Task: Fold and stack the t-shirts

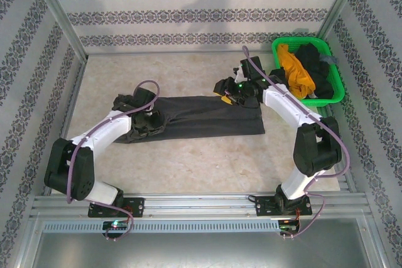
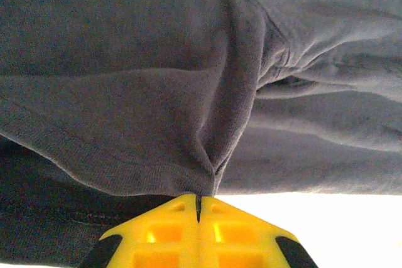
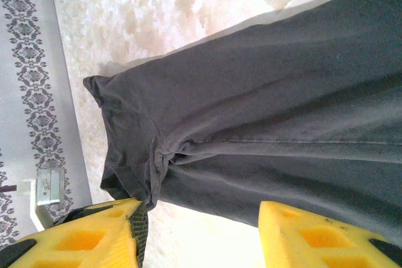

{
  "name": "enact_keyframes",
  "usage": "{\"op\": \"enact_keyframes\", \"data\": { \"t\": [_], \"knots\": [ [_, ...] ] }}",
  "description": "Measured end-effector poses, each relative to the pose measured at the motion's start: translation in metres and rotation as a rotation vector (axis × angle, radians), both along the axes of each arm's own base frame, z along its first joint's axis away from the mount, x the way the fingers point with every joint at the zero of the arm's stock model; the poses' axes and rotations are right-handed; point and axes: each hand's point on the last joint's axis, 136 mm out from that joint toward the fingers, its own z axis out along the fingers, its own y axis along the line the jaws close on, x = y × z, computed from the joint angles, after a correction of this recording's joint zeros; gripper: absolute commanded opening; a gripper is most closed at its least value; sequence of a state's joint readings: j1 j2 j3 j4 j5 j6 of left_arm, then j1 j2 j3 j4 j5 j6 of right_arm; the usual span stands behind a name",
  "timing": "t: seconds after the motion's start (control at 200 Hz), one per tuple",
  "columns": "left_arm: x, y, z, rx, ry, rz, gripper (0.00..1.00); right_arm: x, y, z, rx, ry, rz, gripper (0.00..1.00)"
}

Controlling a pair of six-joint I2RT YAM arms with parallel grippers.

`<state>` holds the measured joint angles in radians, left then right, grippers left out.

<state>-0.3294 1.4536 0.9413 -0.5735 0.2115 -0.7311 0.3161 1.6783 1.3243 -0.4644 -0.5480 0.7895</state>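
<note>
So the charcoal-grey t-shirt [image 1: 207, 117] lies in a long strip left of the green mesh basket [image 1: 300, 41]. The left gripper [image 2: 198, 200], at the end farthest from the basket, is pinched tight on a fold of it. The right gripper [image 3: 200, 218] hangs over the end nearest the basket, fingers half open, holding nothing. A mustard-yellow t-shirt [image 1: 294, 70] and a black t-shirt [image 1: 317, 70] sit in the basket.

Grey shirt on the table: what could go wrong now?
1. The left gripper pinches just a thin edge of the grey shirt, so the cloth might slip out.
2. The right gripper is open, so its end lies loose; a pull could drag and bunch the shirt, which looks wrinkled there.
</note>
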Motion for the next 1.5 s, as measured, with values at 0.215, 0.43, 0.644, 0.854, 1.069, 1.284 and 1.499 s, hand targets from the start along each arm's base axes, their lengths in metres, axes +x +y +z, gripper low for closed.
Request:
{"op": "enact_keyframes", "data": {
  "t": [0.215, 0.43, 0.644, 0.854, 1.069, 1.284, 1.499],
  "knots": [
    [-0.02, 0.002, -0.011, 0.003, 0.041, 0.125, 0.0, -0.008, -0.002, -0.008, 0.002, 0.023, 0.003, 0.51],
    [-0.037, -0.001, -0.031, -0.038, 0.095, 0.202, 0.26, -0.014, -0.007, -0.01, 0.008, 0.033, 0.001, 0.51],
    [-0.035, 0.001, 0.003, -0.047, 0.016, 0.205, 0.46, -0.016, -0.007, -0.016, 0.006, 0.044, 0.002, 0.51],
    [-0.007, 0.06, 0.031, -0.038, -0.067, 0.378, 0.43, -0.02, 0.008, -0.015, 0.017, 0.037, 0.026, 0.49],
    [0.006, 0.088, -0.002, 0.0, 0.031, 0.444, 0.43, -0.025, 0.02, -0.022, 0.02, 0.052, 0.056, 0.49],
    [0.015, 0.081, -0.019, 0.024, 0.06, 0.339, 0.29, -0.024, 0.02, -0.023, 0.02, 0.053, 0.055, 0.48],
    [-0.011, 0.057, -0.045, 0.053, 0.132, 0.192, 0.16, -0.023, 0.021, -0.023, 0.023, 0.053, 0.05, 0.48]
  ]
}}
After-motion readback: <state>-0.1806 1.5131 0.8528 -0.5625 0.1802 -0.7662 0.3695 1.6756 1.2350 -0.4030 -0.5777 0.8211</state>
